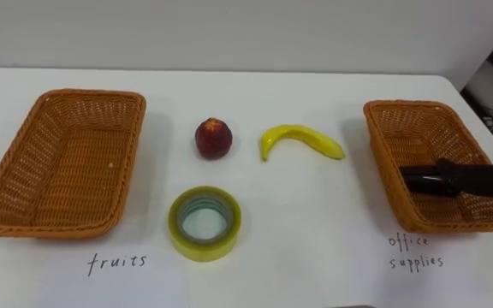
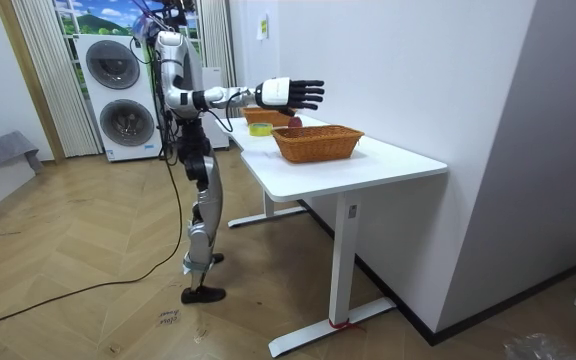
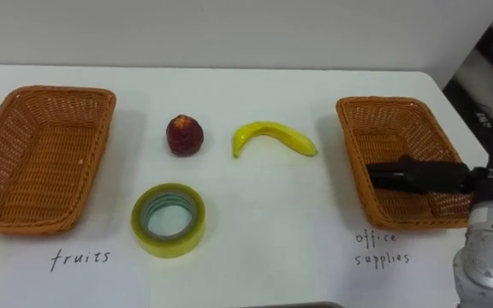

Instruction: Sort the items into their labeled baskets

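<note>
R hand is out over the right basket, fingers spread and pointing away from the robot, only the thumb reaching across it toward the robot's left. It's wide open with nothing in it. From the head cam I can't say for sure whether the fingertips brush the wicker. The room view has the hand level and well above the rim, arm stretched out from the robot standing at the table edge.

The items to sort are all on the white top, btw the two baskets. The banana lies flat w/ its long axis left-right. It arches away from the robot and both tips dip back toward it; its right tip is near the right basket, not touching. The red fruit, peach by the look, sits just left of the banana, a gap between them. The tape roll is nearer the robot, lying flat w/ its hole facing up, yellowish, apart from both fruits.

The left basket sits well off to the left w/ nothing inside. Both baskets have their long sides running away from the robot.
</note>
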Motion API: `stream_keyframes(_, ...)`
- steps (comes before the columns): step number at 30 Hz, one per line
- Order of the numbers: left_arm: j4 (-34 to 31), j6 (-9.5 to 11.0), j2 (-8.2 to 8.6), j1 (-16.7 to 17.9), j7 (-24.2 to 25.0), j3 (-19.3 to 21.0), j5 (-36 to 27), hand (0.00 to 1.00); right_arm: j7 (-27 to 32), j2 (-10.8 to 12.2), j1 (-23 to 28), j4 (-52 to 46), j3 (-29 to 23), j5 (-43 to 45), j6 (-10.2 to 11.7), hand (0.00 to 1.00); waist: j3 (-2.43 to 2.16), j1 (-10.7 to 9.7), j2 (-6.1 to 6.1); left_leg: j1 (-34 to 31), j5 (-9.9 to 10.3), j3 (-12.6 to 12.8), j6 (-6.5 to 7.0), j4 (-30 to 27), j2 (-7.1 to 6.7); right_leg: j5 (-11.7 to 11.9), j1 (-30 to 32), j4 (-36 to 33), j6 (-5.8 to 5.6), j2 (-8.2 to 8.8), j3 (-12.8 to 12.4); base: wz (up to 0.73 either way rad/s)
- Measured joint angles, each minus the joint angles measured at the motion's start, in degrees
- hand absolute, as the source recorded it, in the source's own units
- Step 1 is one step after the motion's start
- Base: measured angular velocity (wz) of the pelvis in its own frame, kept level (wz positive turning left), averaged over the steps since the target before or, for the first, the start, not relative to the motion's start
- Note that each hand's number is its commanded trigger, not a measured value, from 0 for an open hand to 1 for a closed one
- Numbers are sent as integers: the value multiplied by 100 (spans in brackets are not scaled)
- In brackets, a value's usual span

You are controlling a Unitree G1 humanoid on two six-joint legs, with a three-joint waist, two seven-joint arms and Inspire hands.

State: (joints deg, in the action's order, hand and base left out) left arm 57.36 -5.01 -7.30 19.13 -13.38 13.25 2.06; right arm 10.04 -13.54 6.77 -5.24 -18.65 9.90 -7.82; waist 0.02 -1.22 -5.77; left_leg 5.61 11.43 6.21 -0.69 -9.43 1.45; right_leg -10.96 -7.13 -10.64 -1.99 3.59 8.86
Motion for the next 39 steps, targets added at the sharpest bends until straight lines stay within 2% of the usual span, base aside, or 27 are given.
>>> stream_keyframes(26, -14, 0, -5, -2, -2, -16, 6, 0, -146, 0, 0, -22, 7, -38, 0, 0, -2, 4, -12, -30, 0, -4, 0, -9, 1, 0, 19, 1, 0, 0, 7, 0)
stream_keyframes(33, -43, 32, -4, -23, -21, -28, 16, 0, -52, -11, -12, -489, 227, -32, 35, 0, -9, 40, -15, -33, -2, 12, 0, -10, -2, 0, 47, 1, 0, -6, -47, 0)
stream_keyframes(39, -41, 59, -17, -85, -35, -123, -15, 0, -24, -96, -287, -800, 458, -89, 52, 0, -3, 100, -24, -21, -1, 20, 1, -6, 0, 0, 30, 0, 0, -8, -79, -2)
